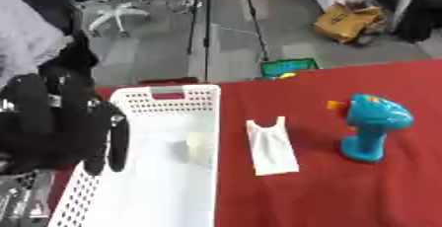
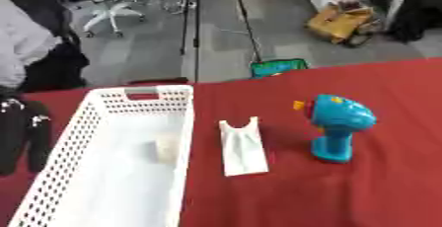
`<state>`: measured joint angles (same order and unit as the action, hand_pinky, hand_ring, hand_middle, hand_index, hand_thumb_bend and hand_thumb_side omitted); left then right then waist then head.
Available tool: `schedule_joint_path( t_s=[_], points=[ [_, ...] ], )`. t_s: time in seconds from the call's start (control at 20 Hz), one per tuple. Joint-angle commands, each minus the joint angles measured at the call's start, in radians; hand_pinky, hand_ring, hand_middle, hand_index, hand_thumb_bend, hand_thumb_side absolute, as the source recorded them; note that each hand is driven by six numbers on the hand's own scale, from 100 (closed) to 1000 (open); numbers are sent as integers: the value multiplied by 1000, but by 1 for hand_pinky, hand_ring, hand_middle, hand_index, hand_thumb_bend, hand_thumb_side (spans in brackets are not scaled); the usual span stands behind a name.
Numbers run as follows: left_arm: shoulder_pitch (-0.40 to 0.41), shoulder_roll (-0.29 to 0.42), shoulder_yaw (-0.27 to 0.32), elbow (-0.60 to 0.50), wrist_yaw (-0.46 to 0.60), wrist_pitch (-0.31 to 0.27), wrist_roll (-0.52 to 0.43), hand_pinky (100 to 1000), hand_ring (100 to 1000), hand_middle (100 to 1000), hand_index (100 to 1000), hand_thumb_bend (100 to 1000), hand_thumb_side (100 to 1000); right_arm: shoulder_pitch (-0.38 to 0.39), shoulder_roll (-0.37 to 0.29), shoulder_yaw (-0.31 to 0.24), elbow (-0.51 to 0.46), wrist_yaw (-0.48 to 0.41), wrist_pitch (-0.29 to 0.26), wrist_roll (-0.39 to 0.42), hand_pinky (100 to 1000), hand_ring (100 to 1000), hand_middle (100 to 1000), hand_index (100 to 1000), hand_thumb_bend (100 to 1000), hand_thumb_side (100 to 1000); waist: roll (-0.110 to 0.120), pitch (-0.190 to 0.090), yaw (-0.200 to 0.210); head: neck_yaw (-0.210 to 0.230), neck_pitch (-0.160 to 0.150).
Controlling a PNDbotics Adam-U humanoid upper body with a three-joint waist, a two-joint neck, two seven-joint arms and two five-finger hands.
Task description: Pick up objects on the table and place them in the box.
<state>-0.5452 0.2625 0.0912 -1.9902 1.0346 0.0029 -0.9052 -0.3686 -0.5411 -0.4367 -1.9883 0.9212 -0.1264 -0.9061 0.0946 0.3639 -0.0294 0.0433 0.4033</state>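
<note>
Basket [image 2: 112, 137] of white perforated plastic sits at the left of a red-covered table [image 2: 362, 191], its long side running away from the camera. Inside it, toward the right wall, lies a small pale object [image 2: 166, 148] whose shape cannot be made out. The robot's black left hand [image 1: 60, 127] hangs over the basket's left rim, fingers straight and pointing down, slightly apart, gripping nothing. Just right of the basket, flat on the cloth, lies a white notched piece [image 2: 241, 147] resembling a folded bag. Farther right, well apart from the basket, a blue toy drill [image 2: 339, 122] with an orange tip stands upright on its base. At the table's far edge, a green and yellow item [image 2: 278, 67] shows partly. The right hand appears in neither view.
</note>
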Motion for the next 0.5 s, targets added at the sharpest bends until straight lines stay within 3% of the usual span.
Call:
schedule_joint_path(
  t_s=[0.05, 0.25, 0.5],
  points=[
    [7, 0, 50, -10, 167, 103, 23, 405, 428, 558, 680, 100, 923, -3, -16, -10, -12, 0, 3, -1, 100, 180, 280, 318, 100, 575, -9, -16, 2, -5, -11],
    [13, 1, 69, -8, 330, 169, 171, 394, 428, 542, 659, 109, 936, -3, -16, -11, -12, 0, 4, -1, 100, 180, 281, 318, 100, 574, -10, -16, 3, -6, -12],
    [8, 9, 78, -10, 410, 173, 322, 436, 463, 563, 689, 123, 948, 4, -35, -2, -12, -15, 7, -1, 100, 228, 321, 348, 100, 603, -12, -18, 4, -9, -8]
  ],
)
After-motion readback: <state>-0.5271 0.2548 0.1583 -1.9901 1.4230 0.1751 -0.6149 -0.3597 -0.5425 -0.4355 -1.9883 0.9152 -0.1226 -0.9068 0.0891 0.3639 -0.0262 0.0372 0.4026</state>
